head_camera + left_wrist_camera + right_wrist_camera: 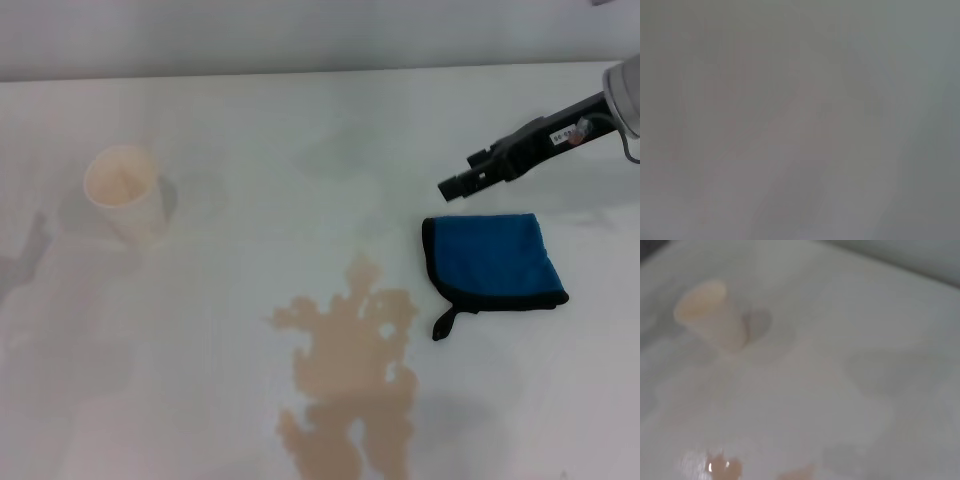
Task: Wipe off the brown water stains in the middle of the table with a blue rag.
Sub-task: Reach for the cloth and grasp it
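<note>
Fingers of our right gripper [452, 187] are reaching in from the right edge of the head view, hanging above the table [250, 130]; we cannot tell whether they are spread or pressed together, since they are showing as one dark bar. Nothing is sitting between them.

Just below the fingertips, nearer to us, the blue rag [492, 262] is lying flat and folded on the white surface, apart from the gripper, its black loop tag trailing from the corner nearest us on the left side. Further out from the gripper, down and to the left past that tag, the brown water stains [350, 380] are spreading in a ragged tan patch that is running off the near edge of the head view; the rag is lying close beside the patch but not touching it.

Well away to the gripper's left, a cream paper cup [127, 193] is standing upright; the right wrist view is also showing this cup [710, 315].

Our left gripper is not appearing anywhere, and the left wrist view is giving us only a grey blur.
</note>
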{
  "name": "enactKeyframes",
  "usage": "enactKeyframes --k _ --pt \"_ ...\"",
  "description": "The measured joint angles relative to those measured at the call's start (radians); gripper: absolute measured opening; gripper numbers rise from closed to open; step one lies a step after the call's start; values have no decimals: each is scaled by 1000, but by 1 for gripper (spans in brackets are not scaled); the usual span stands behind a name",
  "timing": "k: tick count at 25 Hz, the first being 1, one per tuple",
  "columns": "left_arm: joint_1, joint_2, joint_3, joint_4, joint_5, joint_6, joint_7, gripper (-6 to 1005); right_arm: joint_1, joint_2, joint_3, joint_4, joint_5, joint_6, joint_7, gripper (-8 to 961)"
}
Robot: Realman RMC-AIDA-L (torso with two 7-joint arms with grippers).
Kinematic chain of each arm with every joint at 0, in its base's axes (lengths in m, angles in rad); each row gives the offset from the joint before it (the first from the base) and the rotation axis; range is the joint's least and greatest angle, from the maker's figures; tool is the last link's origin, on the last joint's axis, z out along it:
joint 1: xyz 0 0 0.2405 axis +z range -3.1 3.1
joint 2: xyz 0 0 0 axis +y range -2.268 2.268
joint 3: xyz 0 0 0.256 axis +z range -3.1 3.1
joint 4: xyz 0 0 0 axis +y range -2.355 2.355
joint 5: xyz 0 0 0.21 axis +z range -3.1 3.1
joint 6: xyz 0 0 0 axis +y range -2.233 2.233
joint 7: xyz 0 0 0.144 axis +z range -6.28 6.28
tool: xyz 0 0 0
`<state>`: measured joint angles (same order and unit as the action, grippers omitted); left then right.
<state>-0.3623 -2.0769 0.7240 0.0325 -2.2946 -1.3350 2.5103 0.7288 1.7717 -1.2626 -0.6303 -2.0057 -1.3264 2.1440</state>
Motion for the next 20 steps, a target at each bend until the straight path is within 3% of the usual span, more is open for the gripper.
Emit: enactKeyframes --k 7,12,18,20 --pt "-7 0 0 8 0 25 -1 861 57 54 1 -171 -274 -120 145 852" --pt "-7 0 0 20 0 28 -1 862 97 119 -1 -245 -477 -187 203 847" --pt "-12 0 0 26 0 38 -1 862 120 219 -4 -280 -713 -210 234 840" --pt "-17 0 0 26 0 46 -1 862 120 238 -10 -283 -766 -204 241 838"
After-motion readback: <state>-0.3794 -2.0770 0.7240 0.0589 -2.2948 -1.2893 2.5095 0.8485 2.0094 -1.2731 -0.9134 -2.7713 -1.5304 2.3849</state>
